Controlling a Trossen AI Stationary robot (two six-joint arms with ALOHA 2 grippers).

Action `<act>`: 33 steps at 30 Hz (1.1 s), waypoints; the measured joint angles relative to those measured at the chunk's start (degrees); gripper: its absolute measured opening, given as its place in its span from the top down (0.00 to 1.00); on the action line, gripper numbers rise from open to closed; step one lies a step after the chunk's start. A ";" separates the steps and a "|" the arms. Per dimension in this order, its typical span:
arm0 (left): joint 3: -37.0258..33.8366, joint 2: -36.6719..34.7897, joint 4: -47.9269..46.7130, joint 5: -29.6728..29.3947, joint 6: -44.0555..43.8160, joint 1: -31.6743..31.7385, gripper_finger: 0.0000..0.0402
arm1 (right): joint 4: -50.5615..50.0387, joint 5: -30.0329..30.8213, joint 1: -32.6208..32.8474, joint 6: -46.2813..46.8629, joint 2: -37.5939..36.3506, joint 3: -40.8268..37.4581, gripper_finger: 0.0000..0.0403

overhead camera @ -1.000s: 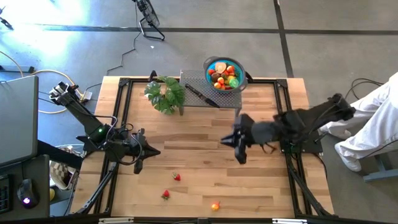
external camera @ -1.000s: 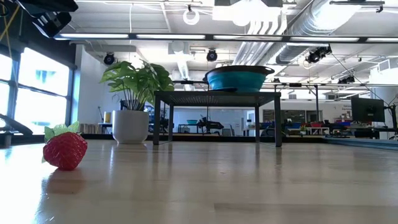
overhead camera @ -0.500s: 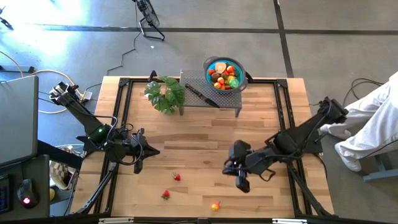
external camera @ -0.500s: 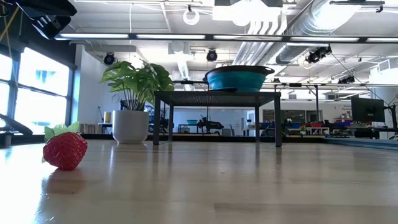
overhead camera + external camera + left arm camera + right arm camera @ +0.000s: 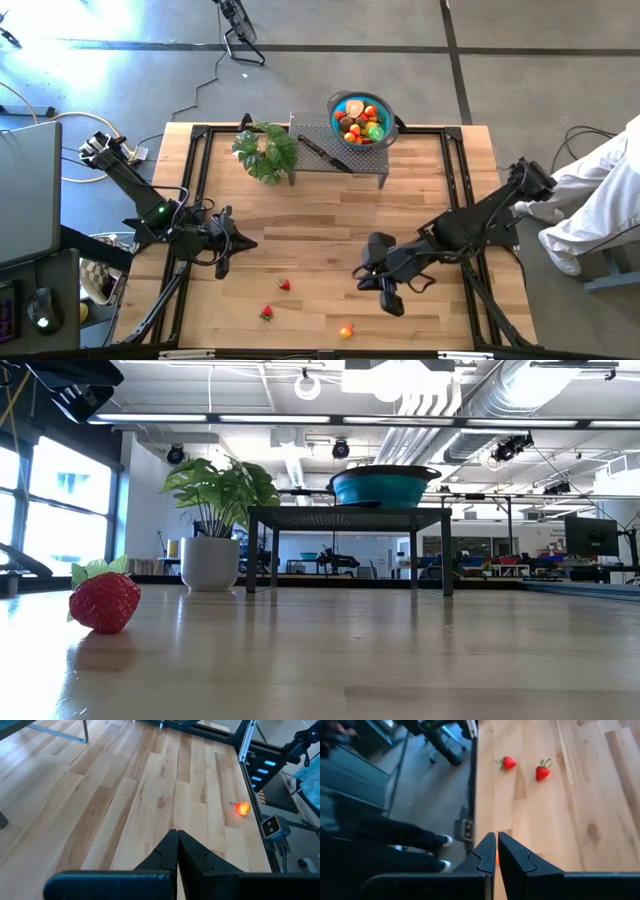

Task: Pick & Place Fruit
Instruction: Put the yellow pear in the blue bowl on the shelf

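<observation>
From above, the right gripper (image 5: 385,297) hangs pinched shut and empty just beside the orange piece (image 5: 346,331) near the table's front edge – it should, I judge, open before descending – while its wrist view shows two strawberries (image 5: 508,762) farther off (the left gripper (image 5: 224,262), also shut, waits).
</observation>
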 joint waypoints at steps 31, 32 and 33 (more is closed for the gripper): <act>0.02 0.02 -3.05 -0.39 -0.04 0.00 1.00 | 11.19 1.21 0.28 -16.49 7.79 0.00 0.13; 0.00 0.02 -2.98 -0.42 -0.04 0.00 1.00 | 11.19 0.86 0.49 -16.49 8.21 0.00 0.14; 0.01 0.01 -2.97 -0.44 -0.04 0.00 1.00 | 11.36 0.06 0.60 -16.49 8.69 0.00 0.14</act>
